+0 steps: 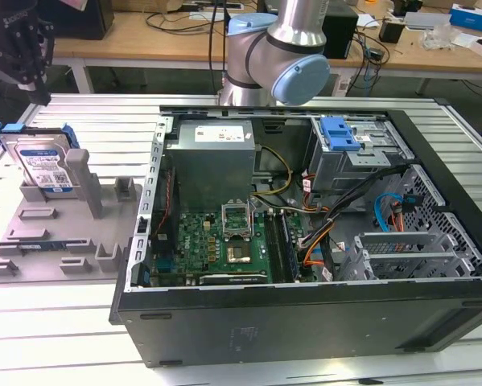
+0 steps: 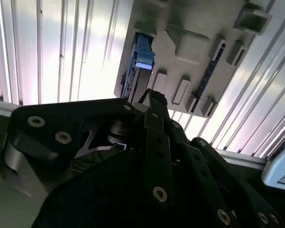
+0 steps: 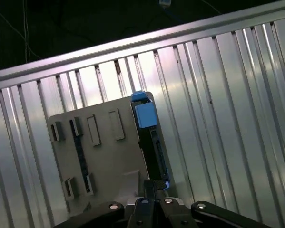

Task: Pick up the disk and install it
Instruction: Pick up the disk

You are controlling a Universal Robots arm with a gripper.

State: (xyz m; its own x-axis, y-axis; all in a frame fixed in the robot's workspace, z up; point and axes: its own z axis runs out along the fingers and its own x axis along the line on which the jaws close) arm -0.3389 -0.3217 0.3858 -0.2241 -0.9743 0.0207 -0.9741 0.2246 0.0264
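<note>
The disk [image 1: 41, 163] stands on edge at the far end of a grey holder tray [image 1: 59, 237], at the exterior view's left. It has a silver body, a white-and-blue label and a blue carrier frame. My black gripper [image 1: 41, 95] hangs above and just behind it, apart from it, with its fingers closed together on nothing. In both wrist views I look down past the gripper [image 2: 151, 95] [image 3: 151, 183] onto the disk's thin edge [image 2: 141, 61] [image 3: 145, 115], in its slot in the tray [image 2: 199, 28] [image 3: 104, 161].
An open computer case [image 1: 305, 314] lies at the centre and the exterior view's right. Inside are a grey power-supply box [image 1: 212, 157], a green motherboard [image 1: 224, 241], cables, and a drive cage with a blue latch [image 1: 338, 133]. The arm's base [image 1: 277, 56] stands behind the case on a ribbed metal table [image 1: 55, 322].
</note>
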